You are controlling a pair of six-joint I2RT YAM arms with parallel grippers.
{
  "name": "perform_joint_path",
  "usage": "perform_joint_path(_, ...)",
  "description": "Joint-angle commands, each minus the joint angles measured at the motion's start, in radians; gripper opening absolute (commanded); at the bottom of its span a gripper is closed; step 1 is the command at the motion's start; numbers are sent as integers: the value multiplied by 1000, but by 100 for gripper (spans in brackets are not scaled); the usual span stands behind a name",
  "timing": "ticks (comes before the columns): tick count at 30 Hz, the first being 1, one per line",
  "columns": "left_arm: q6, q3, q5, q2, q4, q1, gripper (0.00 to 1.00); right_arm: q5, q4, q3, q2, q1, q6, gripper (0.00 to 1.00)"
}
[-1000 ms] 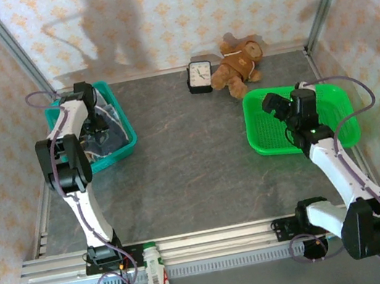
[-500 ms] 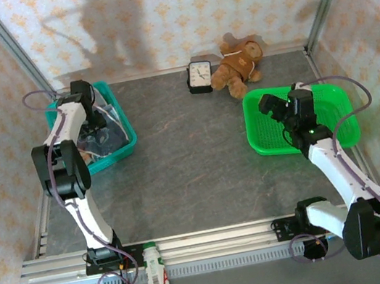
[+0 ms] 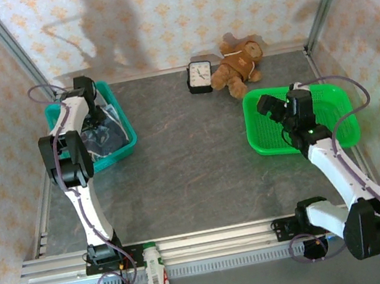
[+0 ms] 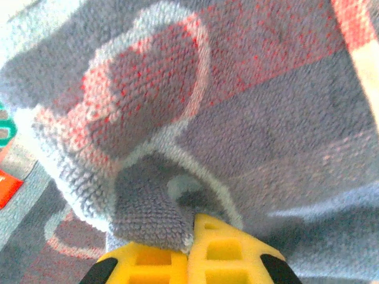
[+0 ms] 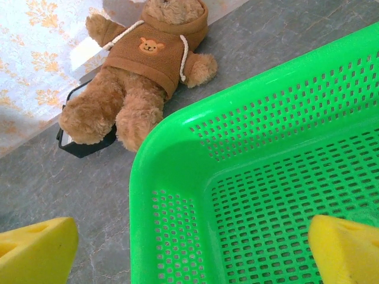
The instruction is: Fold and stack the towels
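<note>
Towels (image 3: 104, 137) lie heaped in the teal basket (image 3: 130, 144) near the far left corner of the tabletop (image 3: 194, 163). Standing here, I see the left gripper (image 4: 190, 239) down among them, its yellow fingers pressed together on a pinched ridge of the blue-grey towel (image 4: 177, 118), the one with the reddish looped print. The hold looks to be on a fold in the body of the cloth rather than on a corner, so I would expect the towel to hang bunched once raised. To do this step well, the lift should go slowly and straight up until the cloth clears the basket wall, watching that no second one from the towels is dragged along, then across to the open middle of the tabletop to be spread flat. The right gripper (image 3: 269, 104) hangs over the left rim of the green basket (image 3: 346, 130) by the right edge, jaws spread wide and holding nothing. It seems well placed to come over and take a free corner. A teddy bear (image 3: 239, 63) and a small clock (image 3: 200, 76) sit at the far edge, well apart from the folding space.
</note>
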Motion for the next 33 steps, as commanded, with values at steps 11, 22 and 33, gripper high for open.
perform_joint_path(11, -48, 30, 12, -456, -29, -35, 0, -26, 7, 100, 14, 38, 55, 99)
perform_joint_path(22, -44, 283, 109, -498, -103, -321, 0, -18, -12, 159, 35, 60, 67, 99)
perform_joint_path(33, -74, 482, 118, -511, -54, -596, 0, -23, -4, 141, 17, 59, 55, 99)
